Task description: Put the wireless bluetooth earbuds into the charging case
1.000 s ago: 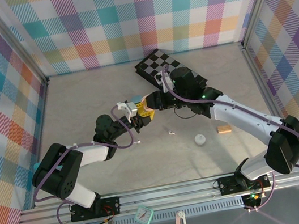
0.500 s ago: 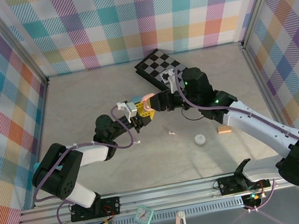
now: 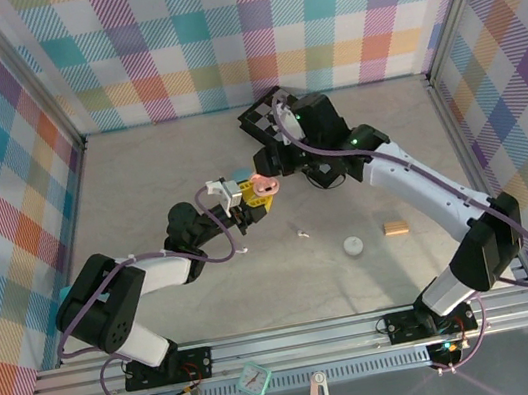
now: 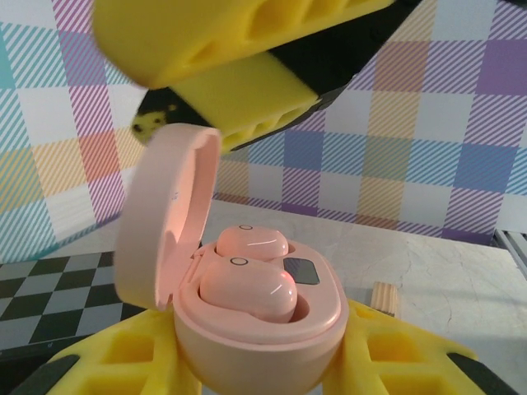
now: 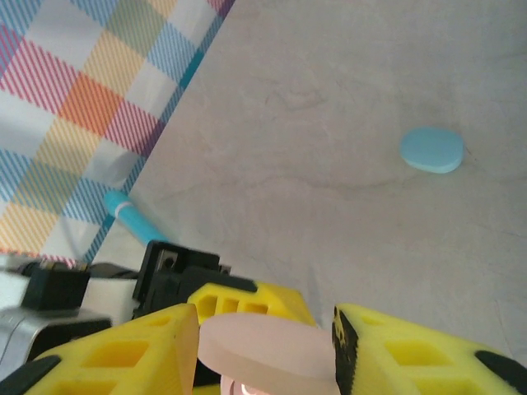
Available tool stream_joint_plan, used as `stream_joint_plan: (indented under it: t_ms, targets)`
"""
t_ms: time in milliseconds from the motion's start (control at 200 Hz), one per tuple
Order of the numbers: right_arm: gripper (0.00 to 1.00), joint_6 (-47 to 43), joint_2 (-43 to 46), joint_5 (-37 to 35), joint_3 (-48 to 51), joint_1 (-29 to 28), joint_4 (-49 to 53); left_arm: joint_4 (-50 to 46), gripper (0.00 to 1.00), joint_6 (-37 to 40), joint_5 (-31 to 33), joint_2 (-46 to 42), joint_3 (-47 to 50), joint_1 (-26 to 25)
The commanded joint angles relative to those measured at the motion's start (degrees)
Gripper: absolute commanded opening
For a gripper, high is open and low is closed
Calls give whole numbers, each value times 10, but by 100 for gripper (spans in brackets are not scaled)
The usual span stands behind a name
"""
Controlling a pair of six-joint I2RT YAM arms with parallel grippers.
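Note:
My left gripper [image 4: 259, 366] is shut on the pink charging case [image 4: 255, 341], holding it above the table with its lid [image 4: 160, 222] hinged up. Two pink earbuds [image 4: 247, 290] sit in the case's wells, side by side. My right gripper [image 5: 268, 346] hovers over the lid [image 5: 268, 350], fingers apart, with the lid's rim between the fingertips. One of its yellow fingers [image 4: 222, 49] rests just above the lid's top edge. In the top view the case [image 3: 262, 186] sits between the left gripper [image 3: 247, 200] and the right gripper [image 3: 273, 167].
A checkered board [image 3: 271, 115] lies behind the right gripper. A small wooden block [image 3: 395, 228], a white round piece [image 3: 352, 247] and a tiny white bit [image 3: 302, 233] lie on the table to the right. A pale blue oval piece [image 5: 431, 149] lies farther off.
The right gripper drew back from the case, its fingers spread wider, then it swung in over the raised lid. The left gripper kept the case still.

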State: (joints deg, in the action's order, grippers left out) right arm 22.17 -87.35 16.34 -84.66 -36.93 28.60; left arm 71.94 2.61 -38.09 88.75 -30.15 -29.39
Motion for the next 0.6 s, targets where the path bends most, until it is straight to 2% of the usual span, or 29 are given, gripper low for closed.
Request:
stream_joint_plan:
  t_ms: [0,160,260,320,420,595]
  targets:
    - [46,-52,27,47,-9,-2,42,27,19,8,-14,-20,0,-2]
    - [46,-68,64,26,3,-2,72,24,19,8,-16,-26,-3,-2]
    - [47,-19,97,9,37,14,36,24,19,8,-18,-32,-3,-2]
    - [51,36,112,42,65,40,-1,23,19,6,-17,-36,-3,-2]
    - [60,129,126,139,124,72,-89,27,19,2,-17,-42,-3,-2]
    - [74,221,126,206,179,82,-178,36,19,-11,-15,-49,-12,-1]
